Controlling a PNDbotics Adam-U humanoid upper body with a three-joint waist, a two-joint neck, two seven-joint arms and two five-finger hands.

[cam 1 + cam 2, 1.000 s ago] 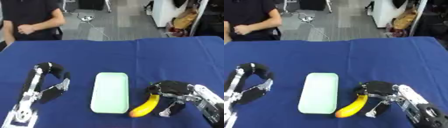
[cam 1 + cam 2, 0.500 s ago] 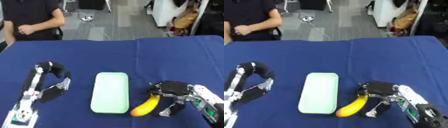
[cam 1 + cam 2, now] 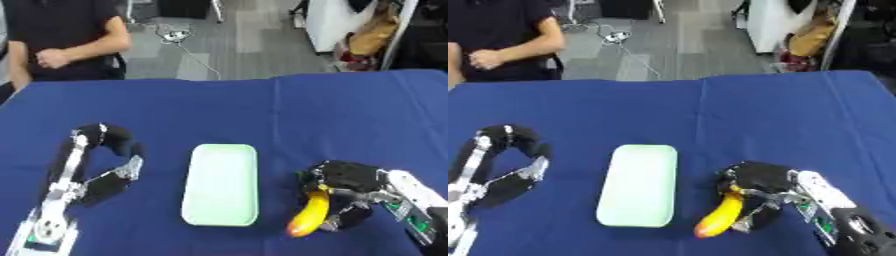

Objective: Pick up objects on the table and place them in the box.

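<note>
Blue cloth is covering the worktop (image 3: 219,110). At the left, the left hand (image 3: 103,170) is hovering with its fingers bent inward, holding nothing. In the middle, a pale green box (image 3: 220,184) is lying flat, long side running away from the camera. Just right of it, the right hand (image 3: 346,182) is curling its fingers round the upper end of a yellow banana (image 3: 310,216), apparently gripping it, its lower end pointing toward the near edge.

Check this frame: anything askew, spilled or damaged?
Nothing stands out. The box lies flat and empty on the blue table; the right hand is curled round the banana beside it. The left hand hangs empty.
</note>
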